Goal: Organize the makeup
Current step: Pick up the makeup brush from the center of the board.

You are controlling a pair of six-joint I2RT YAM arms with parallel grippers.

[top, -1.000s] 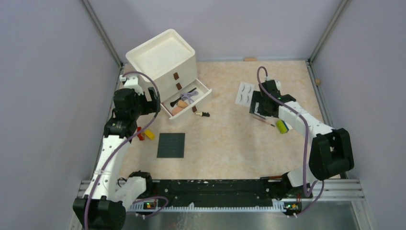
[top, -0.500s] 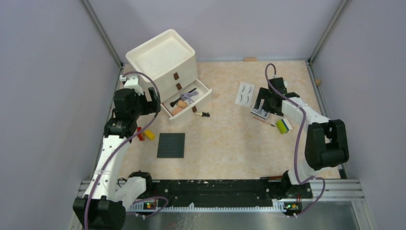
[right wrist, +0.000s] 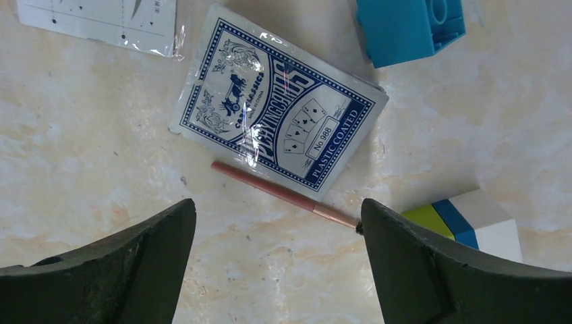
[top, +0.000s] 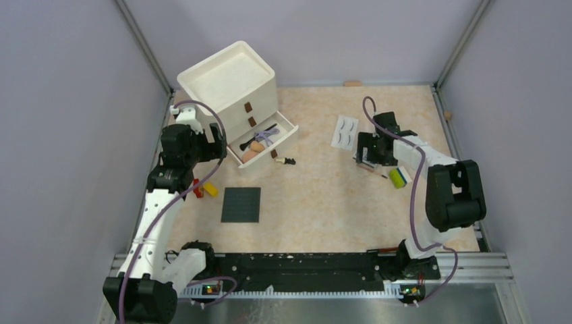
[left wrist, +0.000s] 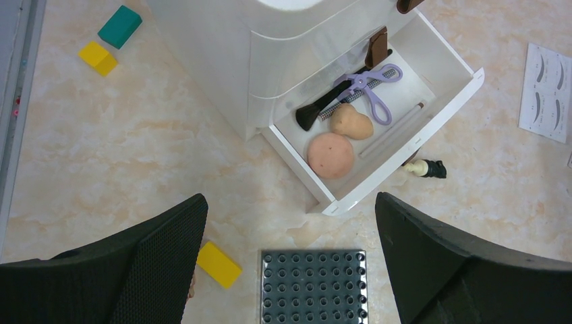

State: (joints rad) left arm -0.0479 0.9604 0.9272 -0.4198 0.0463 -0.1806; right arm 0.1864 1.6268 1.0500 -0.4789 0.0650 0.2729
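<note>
The white drawer unit [top: 229, 88] has its bottom drawer [left wrist: 445, 101] open. In it lie a dark brush [left wrist: 317, 111], a purple eyelash curler [left wrist: 371, 91], a peach sponge [left wrist: 351, 123], a round peach puff [left wrist: 330, 155] and a thin pencil [left wrist: 391, 131]. A small dark-capped tube [left wrist: 426, 168] lies on the table beside the drawer. My left gripper [left wrist: 290, 202] hangs open high above the drawer's corner. The right gripper [right wrist: 276, 209] is open just above a copper-pink pencil [right wrist: 283, 194], which lies against a pack of playing cards [right wrist: 280, 108]. The white eyelash card [top: 346, 131] lies apart to the left.
A dark studded plate [left wrist: 313, 287] and a yellow brick [left wrist: 218, 264] lie below my left gripper; green [left wrist: 119, 25] and yellow [left wrist: 98, 57] bricks sit to the left of the unit. By the right gripper are a blue brick [right wrist: 410, 27] and a yellow-blue-white block [right wrist: 472, 219].
The right arm's elbow has swung in toward the table's right edge while its gripper stayed over the cards and pencil, sinking a little. The left arm has not moved.
</note>
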